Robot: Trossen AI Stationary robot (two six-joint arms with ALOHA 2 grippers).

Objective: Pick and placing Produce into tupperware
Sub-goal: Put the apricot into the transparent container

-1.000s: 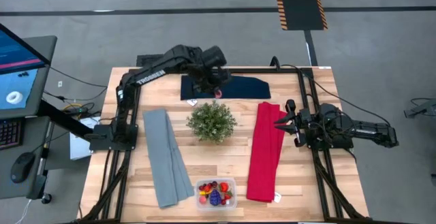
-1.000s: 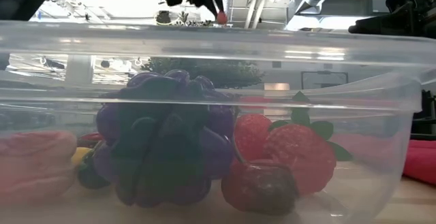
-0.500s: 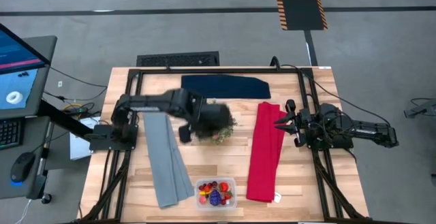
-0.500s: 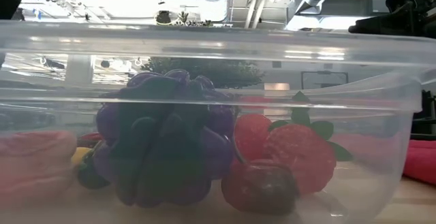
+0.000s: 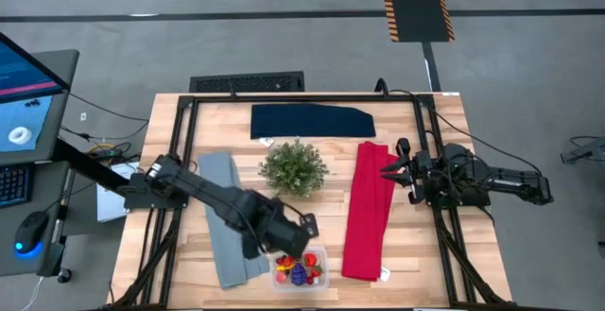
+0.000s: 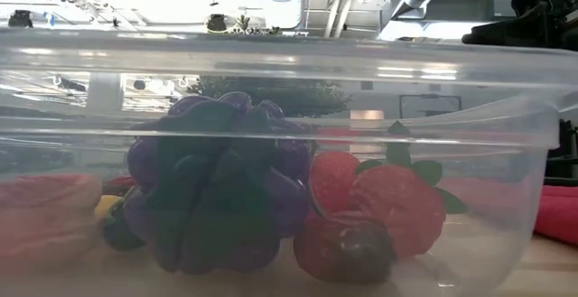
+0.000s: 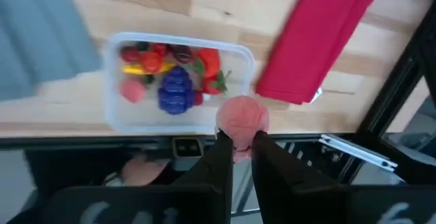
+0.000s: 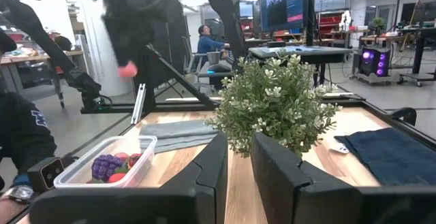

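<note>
Wooden slats make up the table, which stands on a grey concrete floor with a monitor off to one side. At the table's near edge sits the tupperware, a clear tub between a grey cloth and a red cloth; a navy cloth lies at the far edge, and a green plant stands in the middle. Inside the tub lies produce: a purple grape cluster in the centre, a strawberry beside it with a dark berry in front, and a yellow piece among red bits toward the other end. The left gripper hangs above the tub, reaching over from the grey cloth's side, its two fingers pinched on a small pink-red berry. From the right wrist view that berry shows well above the tub, clear of its rim. The right gripper waits at the table's right side just beside the red cloth, off the surface, pointed toward the plant; its fingers stand apart with a narrow gap and nothing between them. A person sits in the room beyond the table, at a desk.
</note>
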